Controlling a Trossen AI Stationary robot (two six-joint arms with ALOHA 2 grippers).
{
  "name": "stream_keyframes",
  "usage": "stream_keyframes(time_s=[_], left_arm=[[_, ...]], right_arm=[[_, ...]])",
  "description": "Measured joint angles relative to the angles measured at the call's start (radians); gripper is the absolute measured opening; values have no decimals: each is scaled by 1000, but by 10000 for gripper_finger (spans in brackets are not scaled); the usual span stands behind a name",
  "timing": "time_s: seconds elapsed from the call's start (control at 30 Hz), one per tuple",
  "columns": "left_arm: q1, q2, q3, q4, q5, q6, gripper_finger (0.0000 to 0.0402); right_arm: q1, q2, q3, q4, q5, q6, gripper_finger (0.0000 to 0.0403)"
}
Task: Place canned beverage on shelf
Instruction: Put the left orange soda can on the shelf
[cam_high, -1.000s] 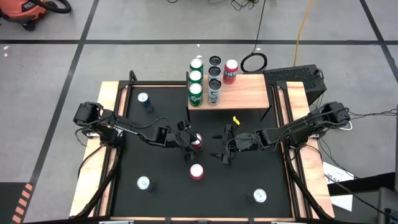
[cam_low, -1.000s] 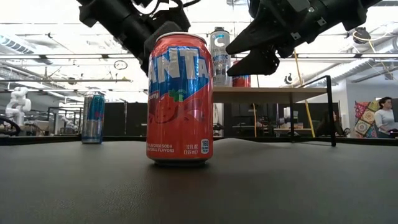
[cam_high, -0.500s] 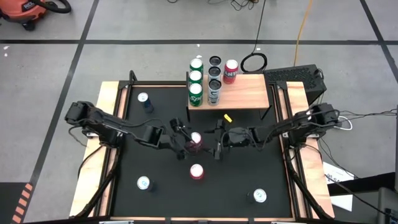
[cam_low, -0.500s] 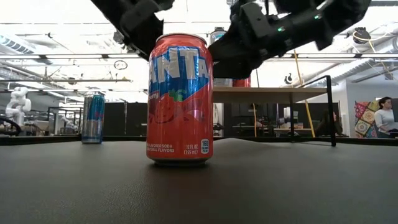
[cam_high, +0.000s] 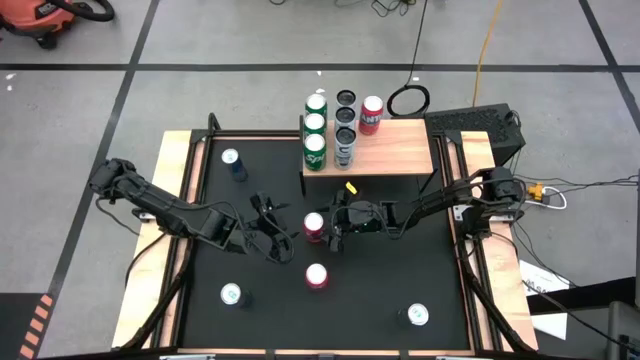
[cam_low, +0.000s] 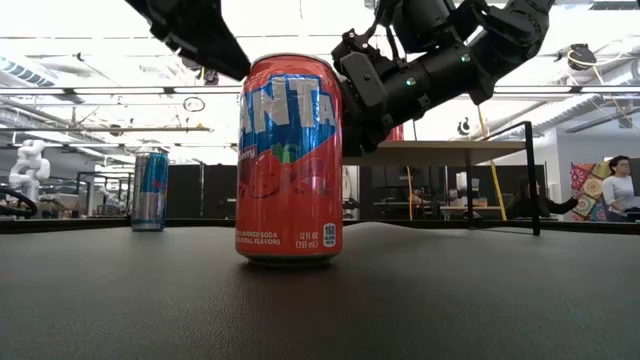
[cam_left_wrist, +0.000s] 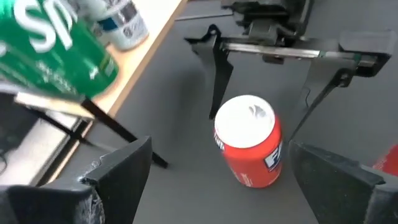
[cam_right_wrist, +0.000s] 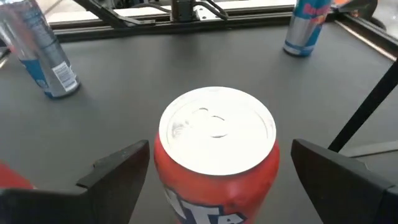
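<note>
A: What changed?
B: The left end effector has drawn back left of the can; the right end effector has moved in from the right.

A: Fingers?
B: Both spread apart; the right ones flank the can, standing mid-surface near the shelf.

A: Arms?
B: Both low, stretched inward.
</note>
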Motion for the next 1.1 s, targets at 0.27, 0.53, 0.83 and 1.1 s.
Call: stream_keyframes(time_s=[0.27,0.53,0.83,1.1], left_arm=[[-1,0,-127,2,-68,-170,371],[-1,1,-198,31,-131,-275,371],[-1,1,-201,21,-132,-298,371],[-5,1,-201,31,-170,-331,371]], right_arm=[[-10,7,0,8,-6,12,353],[-11,7,0,10,-46,9,274],[-5,-94,-1,-116,-55,38,268],[12,-349,-1,-355,-52,40,267]])
